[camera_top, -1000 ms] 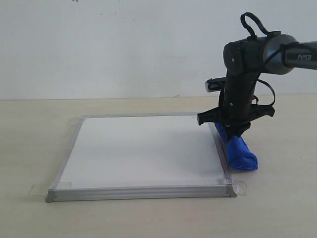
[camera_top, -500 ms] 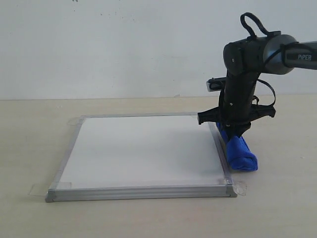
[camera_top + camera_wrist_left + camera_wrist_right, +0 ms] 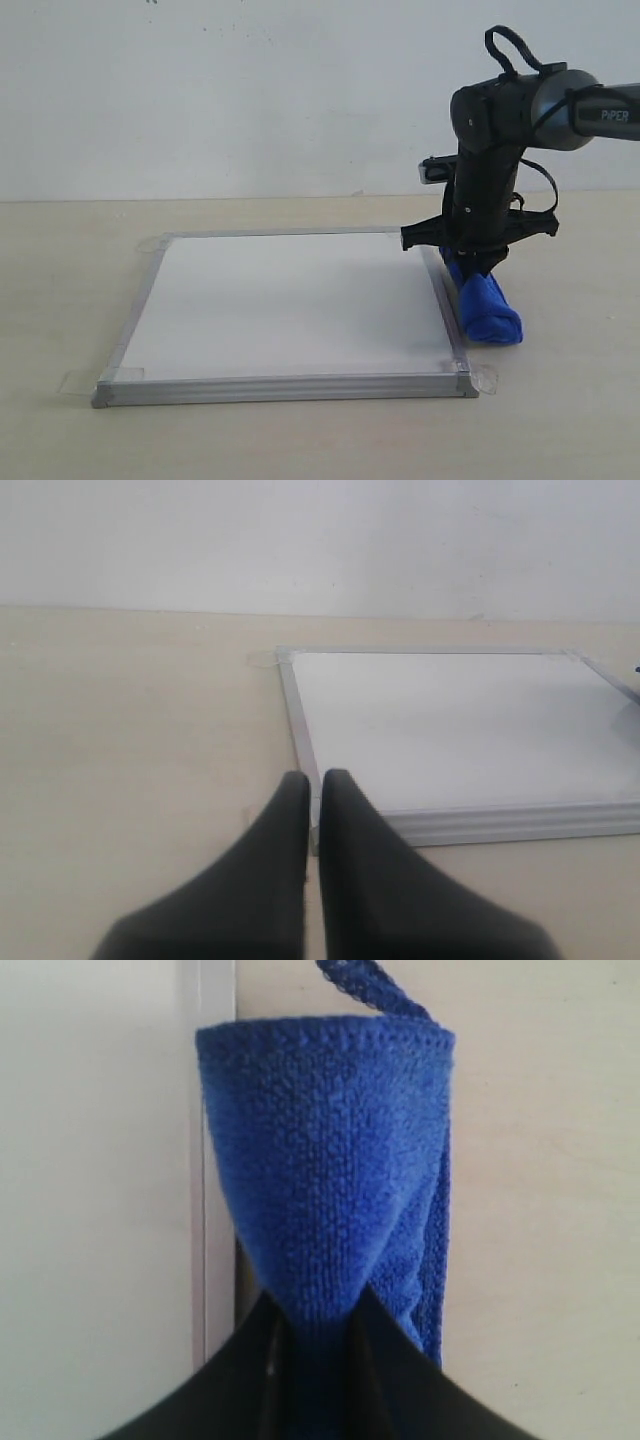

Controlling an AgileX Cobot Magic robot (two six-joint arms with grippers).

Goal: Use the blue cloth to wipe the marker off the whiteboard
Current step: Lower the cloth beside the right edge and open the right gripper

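Observation:
The whiteboard (image 3: 285, 305) lies flat on the table, its white face bare; no marker lines show on it in any view. My right gripper (image 3: 470, 268) stands upright just past the board's right frame and is shut on the blue cloth (image 3: 488, 310), whose free end trails down to the tabletop beside the frame. In the right wrist view the blue cloth (image 3: 325, 1190) fans out from between the fingers (image 3: 395, 1360), next to the silver frame (image 3: 215, 1160). My left gripper (image 3: 314, 780) is shut and empty, up in the air short of the whiteboard (image 3: 450, 725).
Clear tape tabs (image 3: 80, 382) stick out at the board's corners. A pale wooden tabletop (image 3: 560, 420) surrounds the board, and a white wall (image 3: 250, 90) rises behind it.
The right gripper and the cloth have hardly moved; nothing else has moved.

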